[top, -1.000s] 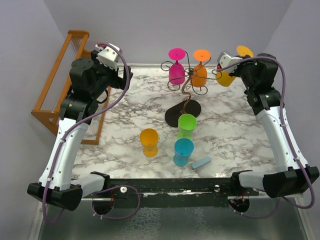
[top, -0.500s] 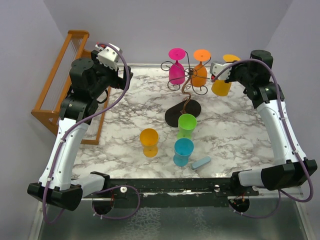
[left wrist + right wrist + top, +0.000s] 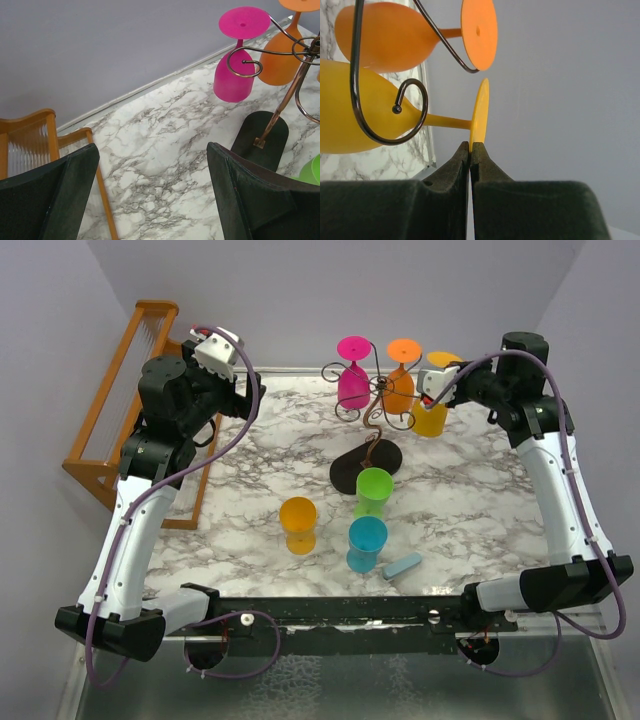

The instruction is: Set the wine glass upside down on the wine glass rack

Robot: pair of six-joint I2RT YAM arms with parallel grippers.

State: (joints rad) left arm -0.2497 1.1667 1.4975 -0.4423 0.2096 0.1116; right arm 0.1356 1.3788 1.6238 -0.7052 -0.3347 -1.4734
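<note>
R tool (image 3: 470,145): fingers together, clamped on rim of foot of yellow wine glass (image 3: 430,416). Glass is inverted, foot up and bowl down, carried above the worktop (image 3: 480,500) at the far right side of the wine glass rack (image 3: 375,410). R wrist view: a curled wire arm of the rack crosses in front of the yellow bowl near where the stem starts. Cannot tell whether the stem sits inside the curl or only beside it.

Rack already carries two inverted glasses: pink glass (image 3: 353,385) on the left and orange glass (image 3: 399,390) next to it, just beside the yellow one. Rack base is flat on the worktop, stem upright.

L tool (image 3: 150,200): fingers wide apart, nothing between them, raised over far-left worktop beside wooden rack (image 3: 110,390).

Near centre of worktop, all upright: green cup (image 3: 374,490), blue cup (image 3: 366,543), orange cup (image 3: 298,522). Small blue item (image 3: 403,565) lies flat by the blue cup.
</note>
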